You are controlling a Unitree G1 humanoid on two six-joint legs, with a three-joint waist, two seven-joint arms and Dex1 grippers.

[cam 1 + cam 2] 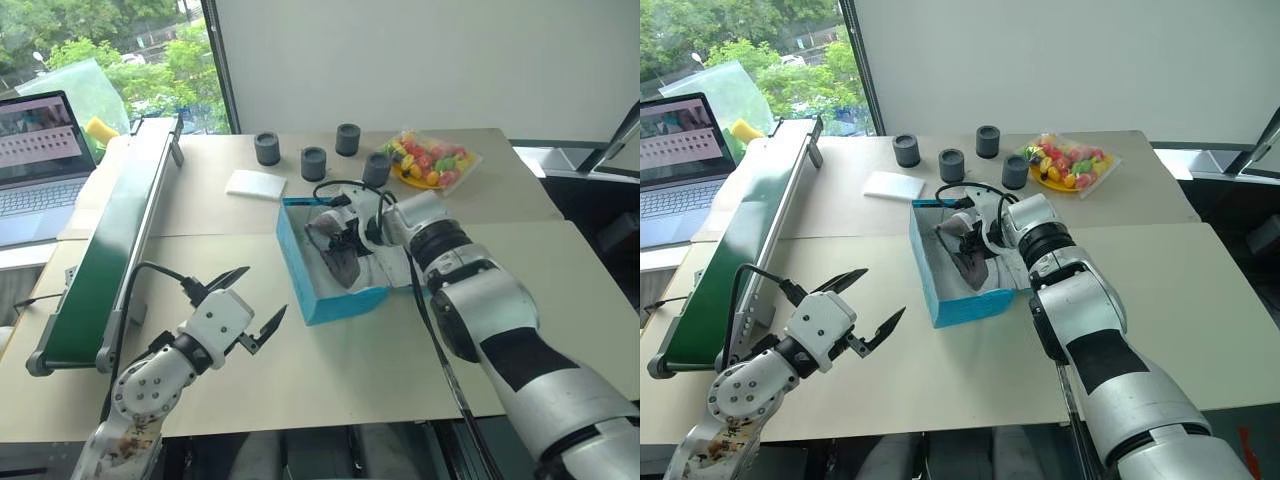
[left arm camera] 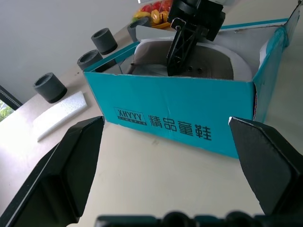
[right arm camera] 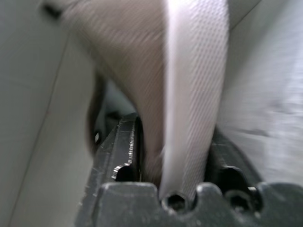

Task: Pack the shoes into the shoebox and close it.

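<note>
The teal shoebox stands open in the middle of the table, white inside, its labelled side facing my left gripper. A grey-beige shoe with a pale sole hangs tilted inside the box. My right gripper reaches down into the box, its fingers on either side of the shoe's heel end. My left gripper hovers wide open and empty to the left of the box, a short gap from it, pointing at its side.
A long green conveyor runs along the table's left side, with a laptop beyond it. Behind the box are several dark cylinders, a white foam piece and a bag of colourful items.
</note>
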